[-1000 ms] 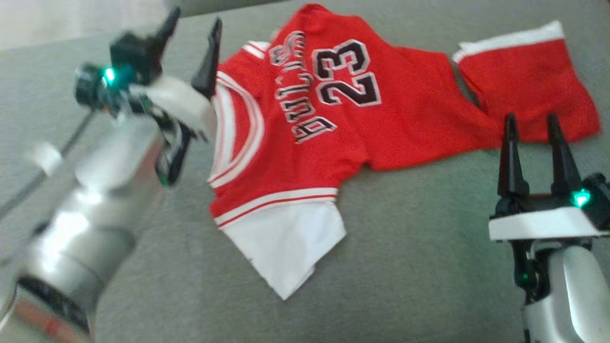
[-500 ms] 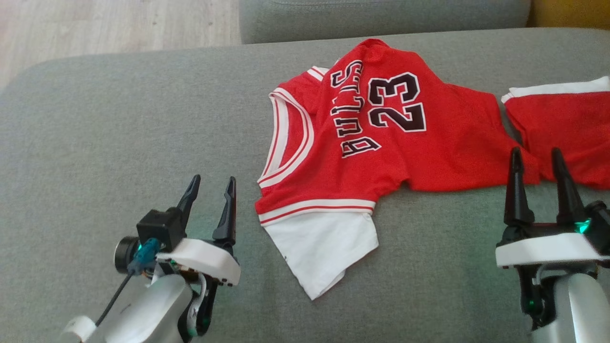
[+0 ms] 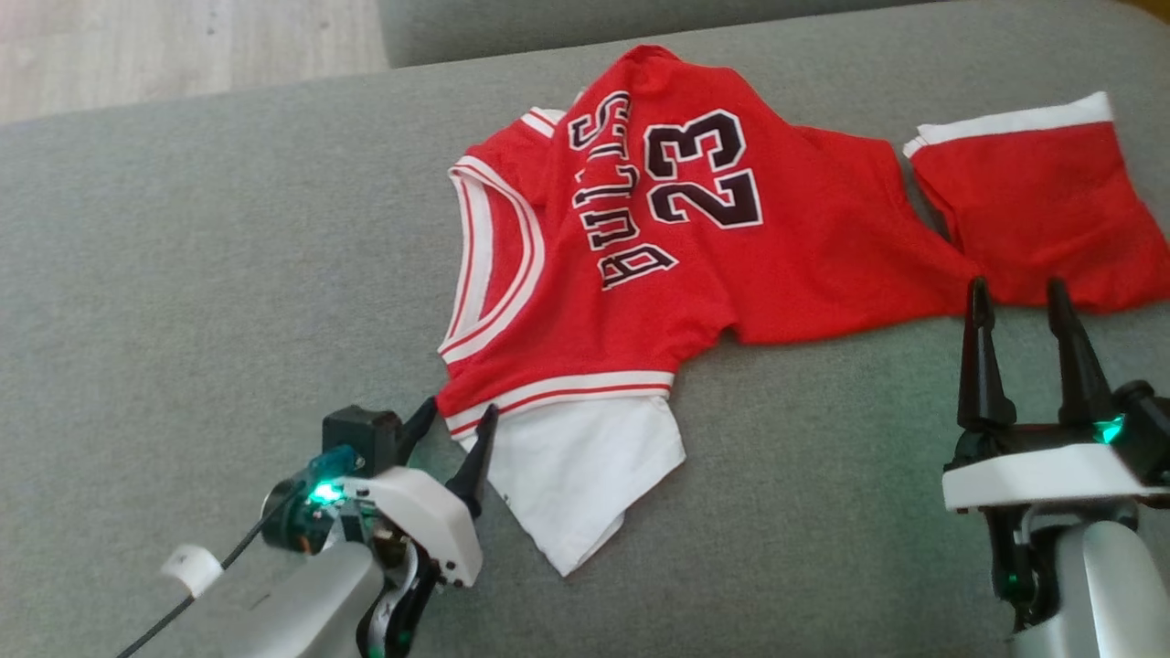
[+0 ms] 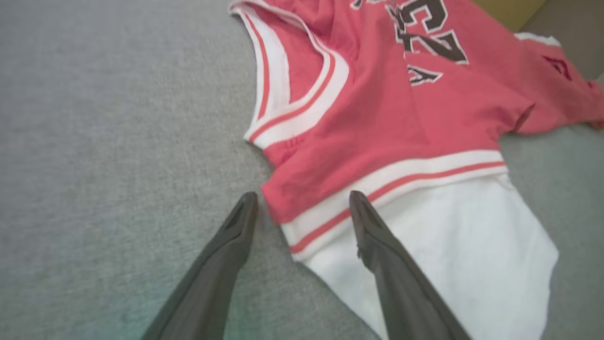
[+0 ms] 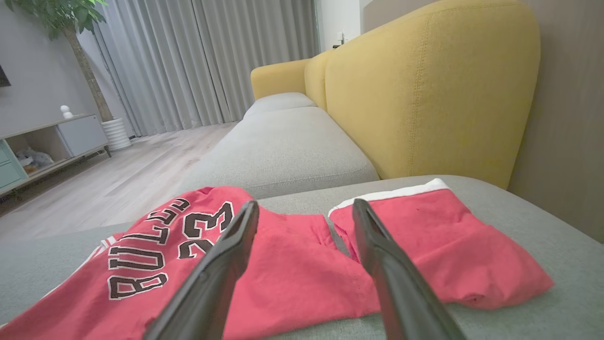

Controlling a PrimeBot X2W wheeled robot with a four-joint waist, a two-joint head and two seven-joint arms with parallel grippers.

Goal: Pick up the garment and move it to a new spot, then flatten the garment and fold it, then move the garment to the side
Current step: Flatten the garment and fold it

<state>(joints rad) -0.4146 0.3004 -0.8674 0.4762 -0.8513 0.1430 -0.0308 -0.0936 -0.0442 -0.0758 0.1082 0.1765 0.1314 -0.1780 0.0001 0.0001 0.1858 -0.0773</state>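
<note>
A red jersey [image 3: 786,274] lettered "BULLS 23" lies rumpled on the grey sofa seat [image 3: 228,228], spreading from the centre of the head view towards the upper right, its lettering running sideways. Its white-and-red striped neckline [image 3: 494,265] faces the left of the frame. A striped band [image 3: 567,388] crosses its lower edge, and a white panel [image 3: 585,475] hangs below that towards the bottom centre. Just right of the lettered part, at the upper right of the frame, lies the jersey's white-edged lower part, folded over and joined to the rest below a narrow gap. The left pincer [image 3: 460,408] sits at the lower left, low over the seat, with its jaws moderately apart and holding nothing. In the left wrist view the corner of the striped band lies between its fingers [image 4: 377,245], and the right-hand finger crosses the white panel. Whether the tips touch the cloth cannot be told. The right pincer [image 3: 1016,285] stands at the lower right with its jaws apart and empty, its tips just below the place where the folded part joins the rest. A yellow sofa back [image 5: 424,85] rises behind the folded part in the right wrist view, and wooden floor [image 3: 183,46] shows at the upper left of the head view.
</note>
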